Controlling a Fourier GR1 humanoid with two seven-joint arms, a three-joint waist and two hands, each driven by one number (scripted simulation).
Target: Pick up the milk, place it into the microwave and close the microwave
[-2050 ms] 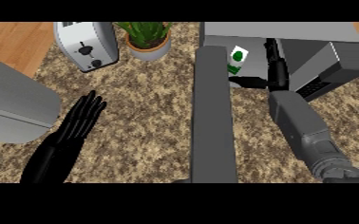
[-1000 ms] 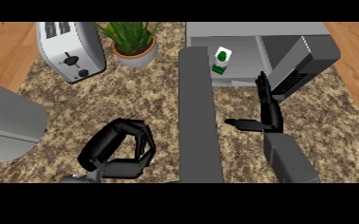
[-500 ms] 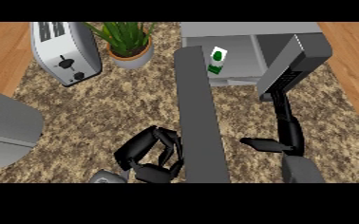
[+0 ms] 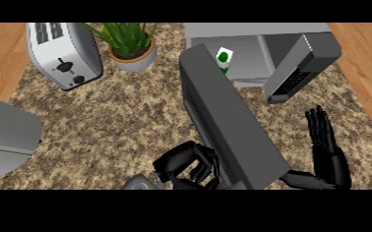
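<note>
I am looking down over the speckled counter (image 4: 123,123), which is filling most of my view. At its far right corner the microwave (image 4: 254,34) is standing with its cavity showing, and its long grey door (image 4: 229,128) is swinging out toward me, reaching nearly to the near edge. A grey appliance corner (image 4: 15,137) is poking in at the left edge. At the far left the toaster (image 4: 62,54) is sitting, and beside it the potted plant (image 4: 129,46).

The milk (image 4: 224,61) is standing upright inside the microwave, at the left of the cavity, partly hidden behind the door's top edge. I judge it a light, stiff carton with smooth sides that could slip or dent; a hold across its flat sides near the middle would suit it, though it is needing none where it stands. What I judge remaining is the door, which looks rigid and hinged, best pushed on its broad outer face.

My left hand (image 4: 189,167) is clenching on nothing at the near edge, just left of the door. My right hand (image 4: 325,150) is resting released near the right edge, fingers straight and pointing up.
</note>
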